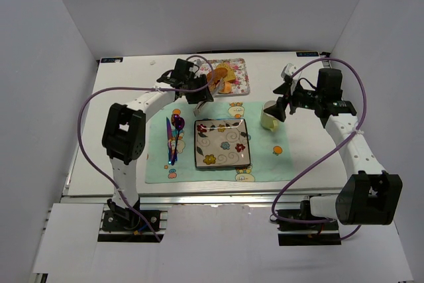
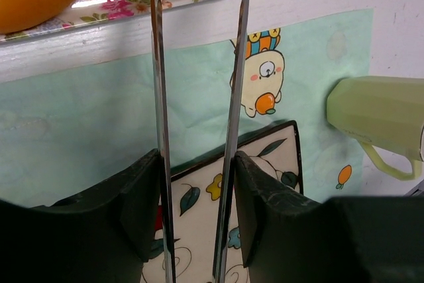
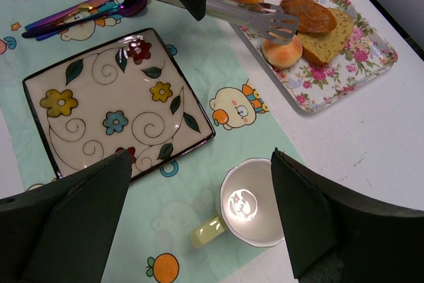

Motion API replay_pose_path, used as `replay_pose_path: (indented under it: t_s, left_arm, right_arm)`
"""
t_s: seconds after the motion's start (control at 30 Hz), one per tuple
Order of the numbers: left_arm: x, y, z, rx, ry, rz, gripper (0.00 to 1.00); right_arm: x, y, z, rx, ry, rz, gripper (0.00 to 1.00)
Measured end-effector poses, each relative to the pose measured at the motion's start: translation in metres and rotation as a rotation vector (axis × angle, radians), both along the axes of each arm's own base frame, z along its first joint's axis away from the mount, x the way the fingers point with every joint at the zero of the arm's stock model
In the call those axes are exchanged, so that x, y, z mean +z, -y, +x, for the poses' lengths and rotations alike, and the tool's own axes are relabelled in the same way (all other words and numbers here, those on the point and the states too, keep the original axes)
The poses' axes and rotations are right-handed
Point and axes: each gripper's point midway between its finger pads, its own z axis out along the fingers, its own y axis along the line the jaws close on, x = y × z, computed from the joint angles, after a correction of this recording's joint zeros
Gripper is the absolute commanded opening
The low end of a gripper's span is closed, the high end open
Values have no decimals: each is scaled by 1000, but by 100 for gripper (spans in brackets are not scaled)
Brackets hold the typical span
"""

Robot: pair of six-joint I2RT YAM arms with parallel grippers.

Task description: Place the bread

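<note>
While the left gripper point(image 2: 197, 200) pinches the tongs point(image 3: 265, 19) half-closed, the bread point(image 3: 283, 52) sits on the flowered tray point(image 3: 318, 94), dead ahead between the blades; left arm nearer; right gripper point(image 3: 199, 211) spread wide above the cup point(image 3: 255, 213).

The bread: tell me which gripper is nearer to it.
Left. The left gripper, shut on the tongs, sits beside the tray with the tong tips right at the bread. The right gripper hangs open above the cup, off to the right.
</note>
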Motion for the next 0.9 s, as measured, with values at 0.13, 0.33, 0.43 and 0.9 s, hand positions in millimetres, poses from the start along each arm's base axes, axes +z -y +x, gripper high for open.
replay_pose_path:
  t_s: [0.13,0.33,0.43,0.9]
  left_arm:
    - [-5,1,-2,-5,-18,-3,47]
    - [-2,5,-2,-5,-23,-29,21]
    - [0,7,-3,-7,-27,-40,10]
    - [25,10,-2,-1,13,-84,0]
  right_arm:
    - [0,0,0,1,1,1,89]
    - [1,-1,0,6,2,6,89]
    - [2,0,-1,8,2,10,89]
    - [8,0,-4,11,19,16,89]
